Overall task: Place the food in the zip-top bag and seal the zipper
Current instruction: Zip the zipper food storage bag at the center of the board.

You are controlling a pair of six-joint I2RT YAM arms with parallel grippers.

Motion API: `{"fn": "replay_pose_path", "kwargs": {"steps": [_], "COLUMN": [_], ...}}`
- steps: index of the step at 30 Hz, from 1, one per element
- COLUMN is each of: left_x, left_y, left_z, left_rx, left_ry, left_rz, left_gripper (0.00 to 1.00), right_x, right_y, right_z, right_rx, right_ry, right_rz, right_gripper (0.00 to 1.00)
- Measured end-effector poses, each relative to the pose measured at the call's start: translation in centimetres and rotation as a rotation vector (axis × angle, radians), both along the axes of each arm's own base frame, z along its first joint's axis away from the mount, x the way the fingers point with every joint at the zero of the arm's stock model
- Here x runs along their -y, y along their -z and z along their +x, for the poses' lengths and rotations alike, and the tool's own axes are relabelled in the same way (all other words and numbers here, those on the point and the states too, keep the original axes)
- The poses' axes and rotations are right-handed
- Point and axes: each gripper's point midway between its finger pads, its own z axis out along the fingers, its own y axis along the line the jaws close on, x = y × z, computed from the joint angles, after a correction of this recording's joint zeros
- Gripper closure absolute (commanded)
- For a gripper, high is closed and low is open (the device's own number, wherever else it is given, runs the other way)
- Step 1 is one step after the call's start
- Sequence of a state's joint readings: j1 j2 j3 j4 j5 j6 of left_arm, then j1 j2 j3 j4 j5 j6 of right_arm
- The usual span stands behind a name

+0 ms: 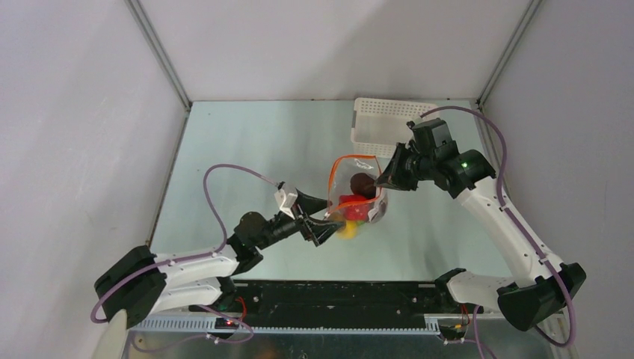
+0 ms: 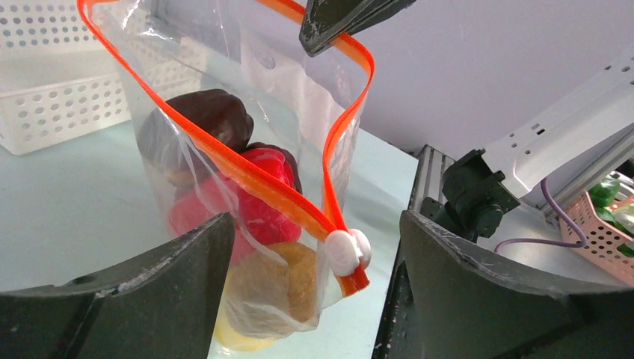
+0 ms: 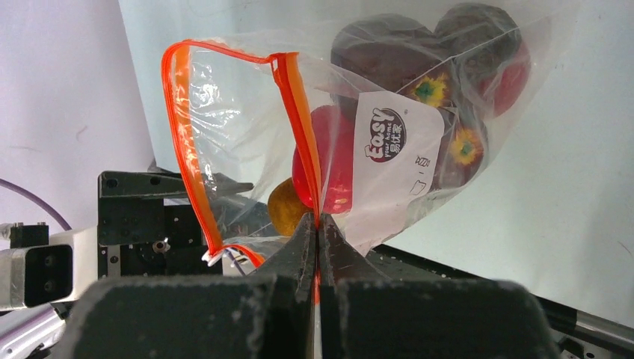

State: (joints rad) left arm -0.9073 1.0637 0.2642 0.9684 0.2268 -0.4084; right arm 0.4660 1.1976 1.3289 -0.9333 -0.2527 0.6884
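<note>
White panel walls box in a pale green tabletop [image 1: 247, 149], with a white perforated plastic basket [image 1: 381, 120] at its far right. Between my two arms hangs the clear, floppy zip-top plastic bag [image 1: 357, 196], its mouth gaping open. I cannot tell whether its belly touches the tabletop. The small ball-like toy fruits sit inside it: a dark maroon one [image 2: 205, 112] uppermost, a bright red one [image 2: 262, 187] under it and a yellowish one [image 2: 277, 288] in the bottom corner.

My right fingers [image 3: 317, 224] are pressed together on the thin orange-red zipper strip [image 2: 247, 176], pinching it at the end away from the small white slider tab [image 2: 348, 250]. My left fingers [image 1: 327, 221] are spread wide, one on each side of that tab, touching nothing that I can see.

I judge the film thin, slick and without stiffness of its own. The fruits look light, yet together they drag the bag down and bulge it, so the strip bows instead of lying straight. The film is no place to hold, since it would crumple and slide. The strip is firmer, and the tab is the one part made to be gripped. I would close my left fingers squarely on the tab while the right pinch pulls the strip taut, or the slider may jam or slip free.
</note>
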Motion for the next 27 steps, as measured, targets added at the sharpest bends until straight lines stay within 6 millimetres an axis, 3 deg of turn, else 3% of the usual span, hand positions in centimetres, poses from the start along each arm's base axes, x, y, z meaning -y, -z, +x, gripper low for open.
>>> {"fn": "replay_pose_path", "kwargs": {"steps": [7,12,16,20,27], "left_x": [0.3,0.9,1.2,1.2,1.6], "left_y": [-0.2,1.1,2.0,1.5,1.7], "left_z": [0.0,0.3,0.6,0.6,0.5], "left_rx": [0.032,0.019,0.006,0.018,0.018], "left_ry": [0.001,0.005,0.003,-0.001,0.018], "left_rz": [-0.029,-0.013,0.003,-0.013,-0.027], "left_gripper": [0.14,0.15,0.23,0.37,0.37], "right_x": [0.3,0.5,0.6,0.6,0.8], "right_y": [0.5,0.6,0.6,0.7,0.5], "right_z": [0.1,0.1,0.0,-0.2,-0.1], "right_rx": [-0.032,-0.039,-0.042,-0.046,-0.041], "right_ry": [0.02,0.031,0.033,0.03,0.035], "right_rz": [0.02,0.025,0.031,0.034,0.039], "right_gripper": [1.0,1.0,1.0,1.0,1.0]}}
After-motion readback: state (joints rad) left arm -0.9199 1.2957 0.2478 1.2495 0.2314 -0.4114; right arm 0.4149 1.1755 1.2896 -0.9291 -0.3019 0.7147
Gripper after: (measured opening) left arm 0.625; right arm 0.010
